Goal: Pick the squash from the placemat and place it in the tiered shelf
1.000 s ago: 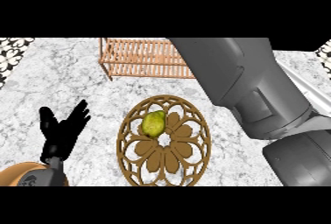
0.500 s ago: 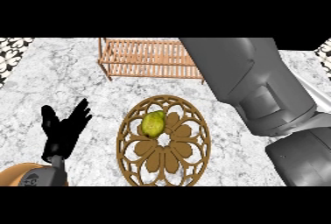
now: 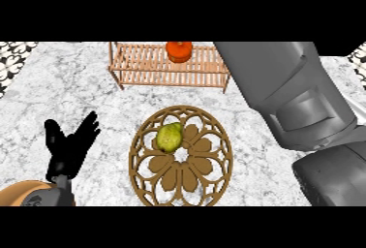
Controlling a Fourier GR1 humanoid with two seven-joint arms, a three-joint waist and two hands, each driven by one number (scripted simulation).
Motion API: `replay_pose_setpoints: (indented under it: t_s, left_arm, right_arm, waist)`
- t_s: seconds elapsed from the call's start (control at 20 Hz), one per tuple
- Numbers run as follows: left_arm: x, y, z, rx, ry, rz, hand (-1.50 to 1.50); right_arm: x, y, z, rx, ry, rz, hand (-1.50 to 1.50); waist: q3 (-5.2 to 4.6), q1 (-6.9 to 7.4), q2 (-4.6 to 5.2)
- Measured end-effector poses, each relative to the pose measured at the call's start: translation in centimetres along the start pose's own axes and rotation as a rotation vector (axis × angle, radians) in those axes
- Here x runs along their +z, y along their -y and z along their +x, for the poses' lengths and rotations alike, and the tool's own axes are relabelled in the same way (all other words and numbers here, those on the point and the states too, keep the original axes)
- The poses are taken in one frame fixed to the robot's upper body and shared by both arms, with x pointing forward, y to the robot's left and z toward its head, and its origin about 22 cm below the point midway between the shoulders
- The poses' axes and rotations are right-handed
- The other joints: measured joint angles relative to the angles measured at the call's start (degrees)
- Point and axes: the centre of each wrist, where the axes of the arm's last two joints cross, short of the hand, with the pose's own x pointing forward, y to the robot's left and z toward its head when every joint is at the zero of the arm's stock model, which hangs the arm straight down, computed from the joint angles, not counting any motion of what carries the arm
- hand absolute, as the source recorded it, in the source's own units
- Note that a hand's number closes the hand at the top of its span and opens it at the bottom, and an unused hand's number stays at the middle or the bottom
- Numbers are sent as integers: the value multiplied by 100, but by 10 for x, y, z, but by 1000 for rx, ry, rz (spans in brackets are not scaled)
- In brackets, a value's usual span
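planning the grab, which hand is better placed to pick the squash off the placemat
Neither, the squash is already on the shelf. The left hand is open just left of the placemat, on the side where the pear lies. The right forearm stretches up past the placemat and its hand is out of view.

A grey-veined marble counter (image 3: 64, 92) meets black-and-white patterned tile (image 3: 18, 55) at far corners.

The left hand (image 3: 68, 151) is matte black all over, with slim fingers and a thumb on a narrow black wrist (image 3: 63, 178). Below the wrist sits a smooth, rounded tan-orange cap (image 3: 28, 193). The right forearm (image 3: 282, 87) is a broad, plain grey shell made of 2 boxy sections with an angled seam between them. It meets a darker grey, rounded joint housing (image 3: 332, 177).
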Motion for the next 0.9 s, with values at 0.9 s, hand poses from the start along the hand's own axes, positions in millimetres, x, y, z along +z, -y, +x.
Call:
replay_pose_setpoints:
  t_s: [0.9]
  left_arm:
    - [9,-10,-11,23,-25,54,0]
  right_arm:
    - [-49,110,-15,-235,-105,-402,-150]
  waist:
    - [11,-324,-129]
